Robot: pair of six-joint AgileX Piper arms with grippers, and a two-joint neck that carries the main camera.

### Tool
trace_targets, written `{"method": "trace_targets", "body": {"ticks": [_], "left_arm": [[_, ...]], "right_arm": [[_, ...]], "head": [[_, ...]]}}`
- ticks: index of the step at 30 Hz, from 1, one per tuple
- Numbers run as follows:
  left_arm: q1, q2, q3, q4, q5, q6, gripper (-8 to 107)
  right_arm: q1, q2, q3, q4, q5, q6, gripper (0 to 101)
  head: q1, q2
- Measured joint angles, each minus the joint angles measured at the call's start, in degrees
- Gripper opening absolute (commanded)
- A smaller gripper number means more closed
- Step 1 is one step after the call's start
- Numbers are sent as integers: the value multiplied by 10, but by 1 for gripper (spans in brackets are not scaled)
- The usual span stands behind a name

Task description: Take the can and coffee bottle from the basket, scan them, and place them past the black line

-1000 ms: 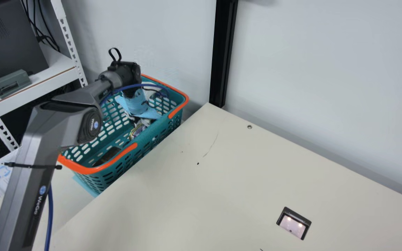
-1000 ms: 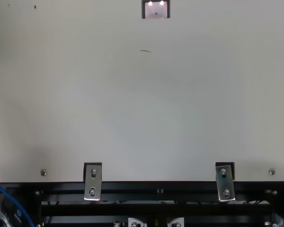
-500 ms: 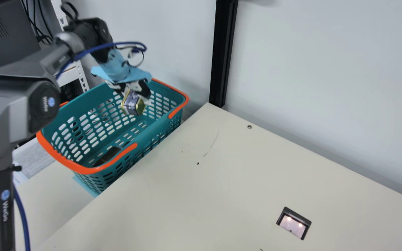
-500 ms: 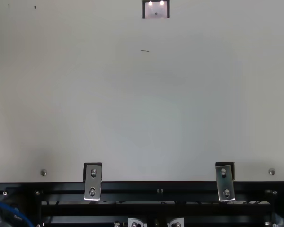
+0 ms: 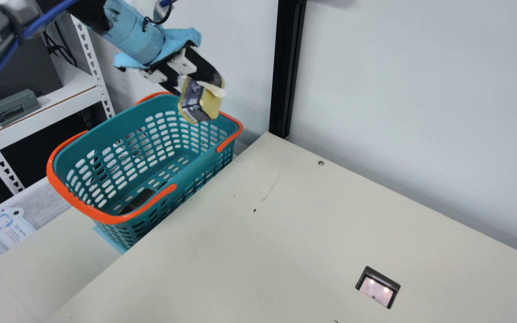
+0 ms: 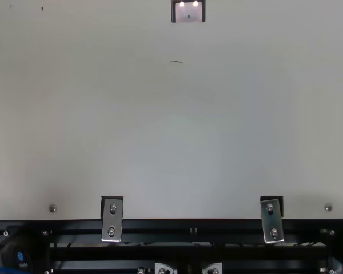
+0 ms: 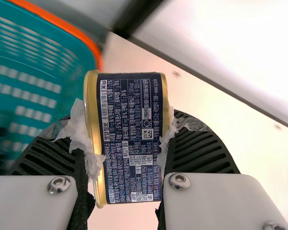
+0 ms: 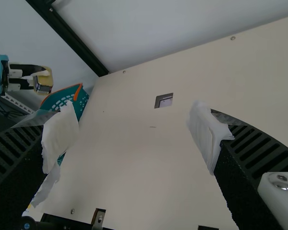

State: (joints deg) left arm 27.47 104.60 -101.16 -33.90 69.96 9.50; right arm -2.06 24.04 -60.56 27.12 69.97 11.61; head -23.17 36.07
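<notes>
In the main view my left gripper point(image 5: 198, 78) is above the far end of the teal basket point(image 5: 151, 166), shut on the gold-edged can point(image 5: 201, 101). The left wrist view has the can point(image 7: 132, 139), its dark printed label facing the camera, squeezed between the taped fingers of my left gripper point(image 7: 129, 148). A dark item point(image 5: 138, 200), perhaps the coffee bottle, lies low in the basket's near end, partly hidden by the rim. My right gripper point(image 8: 134, 139) stands wide open over the table, nothing between its fingers.
A scanner window point(image 5: 377, 288) with two lights is set in the cream table point(image 5: 285, 251). The black post point(image 5: 287, 67) rises at the table's far corner against the wall. Left of the basket stands a white shelf point(image 5: 61, 107).
My left gripper has lifted the can up out of the basket and shifted it right in the main view. The dark item has stayed in the basket.
</notes>
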Motion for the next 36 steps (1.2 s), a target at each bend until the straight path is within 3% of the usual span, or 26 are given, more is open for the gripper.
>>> {"method": "trace_targets", "body": {"ticks": [8, 17, 26, 36], "left_arm": [[-40, -89, 138, -102, -1, 11, 10], [-107, -146, 261, -227, -1, 5, 10], [-153, -220, 332, -373, -1, -47, 10], [-142, -318, 402, -489, -1, -148, 10]], "right_arm": [[0, 0, 0, 0, 0, 0, 101], [0, 0, 0, 0, 0, 0, 101], [0, 0, 0, 0, 0, 0, 101], [0, 0, 0, 0, 0, 0, 101]], "head": [[0, 0], [0, 0], [0, 0], [0, 0]]}}
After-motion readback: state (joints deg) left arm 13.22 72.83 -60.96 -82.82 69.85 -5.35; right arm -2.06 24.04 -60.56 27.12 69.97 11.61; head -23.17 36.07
